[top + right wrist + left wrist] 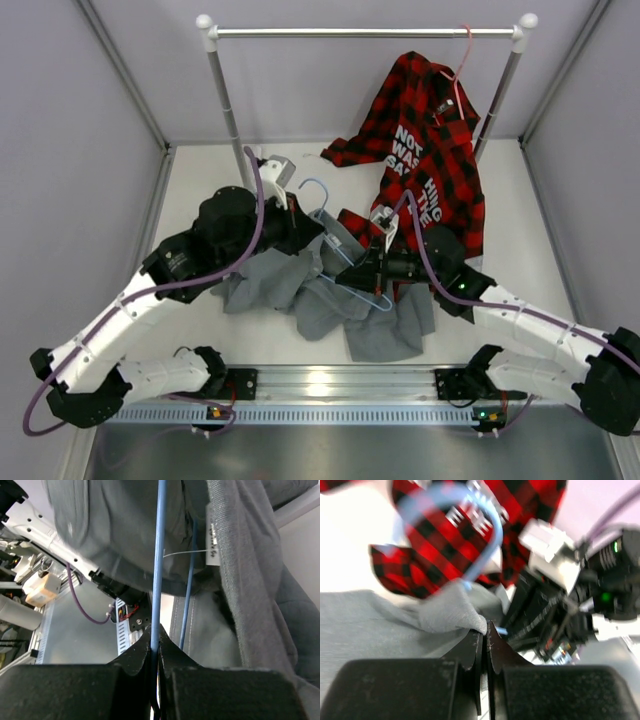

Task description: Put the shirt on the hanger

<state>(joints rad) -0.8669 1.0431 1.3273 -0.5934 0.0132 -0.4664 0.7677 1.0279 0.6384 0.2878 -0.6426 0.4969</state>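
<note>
We see the grey shirt (330,300) lying crumpled on the white desk (200,190), between the two arms and just in front of their bases. The light-blue hanger (345,262) sits on top of it near the middle. Its hook (314,189) points toward the back of the desk and its triangular frame lies partly among the grey folds.

The left fingers (316,236) reach in from the left to the upper edge of the shirt. In the left wrist view these fingers (486,632) are pressed together, and a bunched fold of the shirt (440,610) is caught at their tips. The blurred blue hook (492,540) arches just beyond them.

The right fingers (352,277) come in from the right and meet the hanger's frame. In the right wrist view they (156,641) are clamped on one straight blue wire of the hanger (159,555), which rises straight up from between the tips. A second blue wire runs beside it, close against the grey cloth. The shirt (250,590) hangs around both wires, and its small white neck label (212,535) shows just to the right of them.

Behind, a red-and-black plaid shirt (432,150) with white lettering hangs by a thin pink hanger (463,60) from the metal rail (365,32). Its lower edge reaches down to the desk close to the right arm.
</note>
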